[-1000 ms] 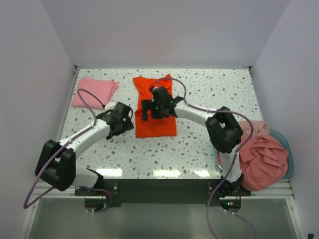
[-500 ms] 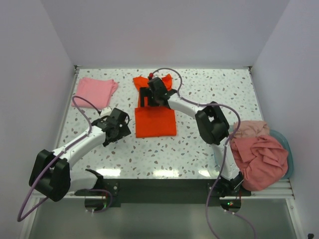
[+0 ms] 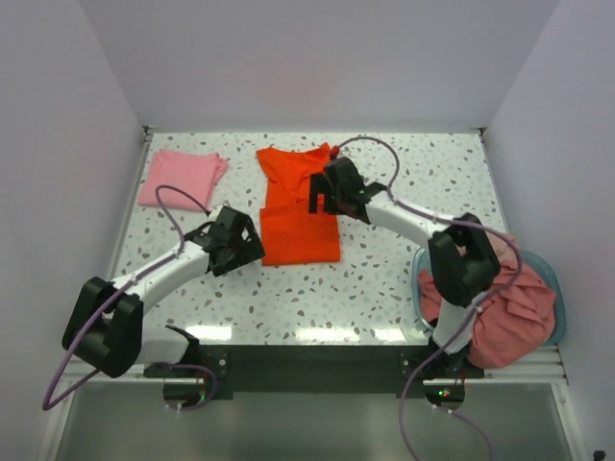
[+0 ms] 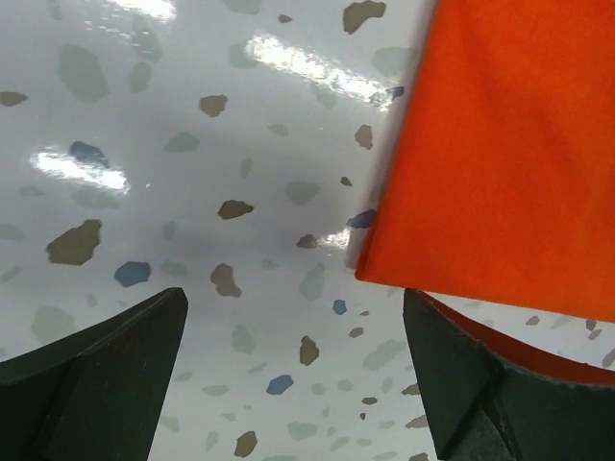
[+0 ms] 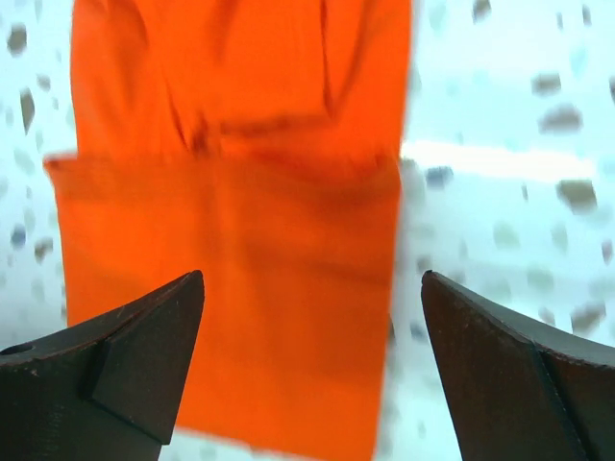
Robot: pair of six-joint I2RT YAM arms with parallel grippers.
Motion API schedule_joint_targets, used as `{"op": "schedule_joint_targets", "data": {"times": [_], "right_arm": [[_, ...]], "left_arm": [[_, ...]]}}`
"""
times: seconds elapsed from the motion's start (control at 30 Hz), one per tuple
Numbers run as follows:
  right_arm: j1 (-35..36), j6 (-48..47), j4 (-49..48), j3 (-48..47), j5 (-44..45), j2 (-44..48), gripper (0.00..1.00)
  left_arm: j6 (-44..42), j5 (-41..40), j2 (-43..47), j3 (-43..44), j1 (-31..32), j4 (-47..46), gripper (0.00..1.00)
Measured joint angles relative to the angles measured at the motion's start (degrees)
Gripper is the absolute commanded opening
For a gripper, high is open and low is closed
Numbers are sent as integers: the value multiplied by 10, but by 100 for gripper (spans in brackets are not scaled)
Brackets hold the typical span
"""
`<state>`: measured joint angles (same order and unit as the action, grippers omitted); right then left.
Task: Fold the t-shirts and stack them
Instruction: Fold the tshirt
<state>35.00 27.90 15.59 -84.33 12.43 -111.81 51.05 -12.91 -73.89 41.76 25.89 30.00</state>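
Note:
The bright orange-red t-shirt lies folded into a long strip in the middle of the table, its near half doubled over. My left gripper is open and empty just left of the shirt's near left corner. My right gripper is open and empty, hovering over the strip's right side near the fold line. A folded light pink t-shirt lies at the far left. Crumpled salmon-pink t-shirts are heaped in the teal tub at the right.
The round teal tub stands at the table's right near edge, under the heap. White walls close in the table on three sides. The right arm's purple cable loops over the far part of the table.
My right gripper has swung from over the shirt's far middle to its right side. My left gripper has moved closer to the shirt's near left corner. The shirt lies as before.

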Motion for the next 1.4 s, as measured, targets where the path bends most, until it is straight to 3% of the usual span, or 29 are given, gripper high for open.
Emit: {"op": "schedule_joint_targets", "data": {"times": [0.13, 0.37, 0.53, 0.87, 0.97, 1.0, 1.03, 1.1, 1.27, 1.4], "right_arm": [[3, 46, 0, 179, -18, 146, 93], [2, 114, -6, 287, -73, 176, 57], [2, 143, -15, 302, -90, 173, 51], [2, 176, -41, 343, -123, 174, 43], [2, 181, -59, 352, -135, 174, 32], [2, 184, -64, 356, -137, 174, 29], [2, 187, -69, 359, -139, 174, 20], [2, 190, -73, 362, -146, 173, 0], [5, 197, -82, 386, -151, 191, 0], [13, 192, -40, 425, -150, 283, 0]], "left_arm": [[-18, 43, -48, 0, 0, -56, 98], [-33, 88, -109, 12, 0, -120, 77], [-36, 100, -121, 11, 0, -147, 58], [-30, 129, -116, -22, 0, -201, 38], [-22, 136, -114, -31, 0, -210, 21], [-20, 139, -114, -34, 0, -213, 4], [-18, 143, -114, -37, 0, -217, 0], [-20, 152, -115, -42, 0, -223, 0], [-20, 157, -98, -53, 7, -217, 0], [-21, 161, -11, -96, 37, -180, 0]]}}
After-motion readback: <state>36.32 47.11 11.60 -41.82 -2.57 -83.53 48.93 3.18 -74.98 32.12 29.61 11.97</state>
